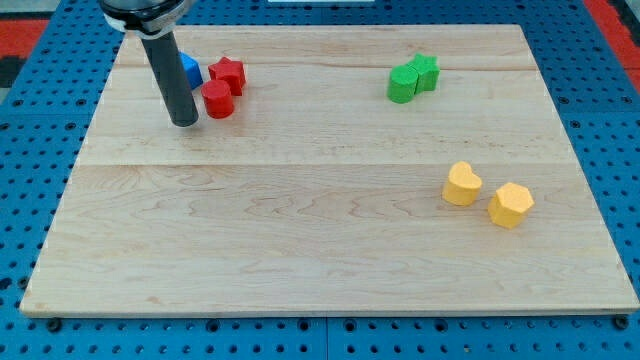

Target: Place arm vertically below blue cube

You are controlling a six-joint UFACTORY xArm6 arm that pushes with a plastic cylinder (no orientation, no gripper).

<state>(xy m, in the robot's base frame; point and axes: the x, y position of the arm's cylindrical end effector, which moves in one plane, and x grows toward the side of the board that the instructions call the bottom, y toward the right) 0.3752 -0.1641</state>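
In the camera view, the wooden board [330, 250] is seen with the rod standing near its top-left corner, my tip [184, 122] resting on the wood. No pincer is carried, only the plain rod, so nothing is held and nothing can be opened or closed. The blue cube [191, 70] is found just above the tip toward the view's top, largely hidden behind the rod, so its full outline cannot be made out. Just to the right of the tip lies a red cylinder [218, 99], with a red star [229, 74] above it, touching or nearly so. The step appears almost done: the tip is judged to sit below the cube already. Only a small correction, if any, should be made, and drift toward the view's right is to be avoided, lest the red cylinder be nudged. Two green blocks [412, 78] and two yellow blocks [488, 194] lie well apart.
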